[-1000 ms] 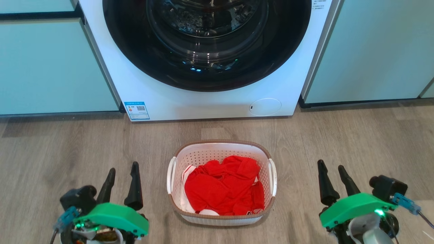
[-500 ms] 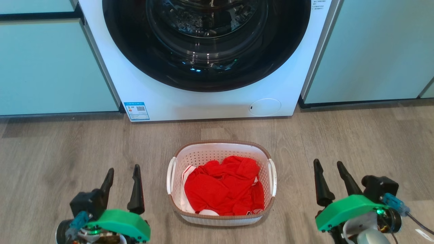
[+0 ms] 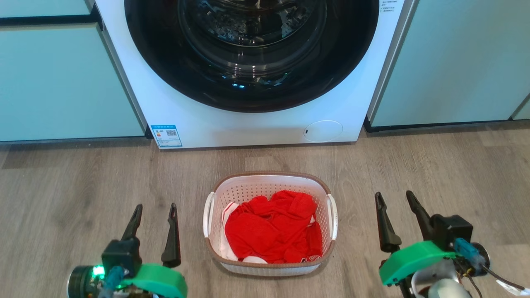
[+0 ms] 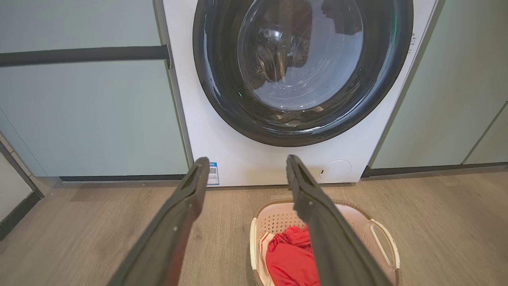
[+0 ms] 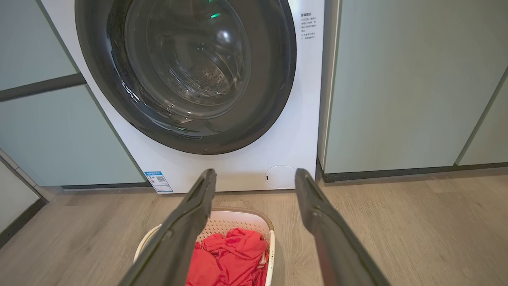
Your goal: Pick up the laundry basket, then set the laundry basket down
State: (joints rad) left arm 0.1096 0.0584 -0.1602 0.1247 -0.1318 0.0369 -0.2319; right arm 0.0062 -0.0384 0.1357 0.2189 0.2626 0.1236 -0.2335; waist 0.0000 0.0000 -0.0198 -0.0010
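left pincer [image 3: 155, 205] | right pincer [image 3: 393, 193] | closer to laundry basket [image 3: 269, 173] | agape

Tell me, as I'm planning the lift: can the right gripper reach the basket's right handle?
Probably yes: the right gripper is open beside the basket, with bare floor between it and the right handle.

Unreadable print on blue sticker [image 3: 166, 135], too small. Crops washing machine door [image 3: 248, 54] at top. Hides laundry basket [image 4: 278, 222] partly behind left gripper [image 4: 247, 163], near end cropped.
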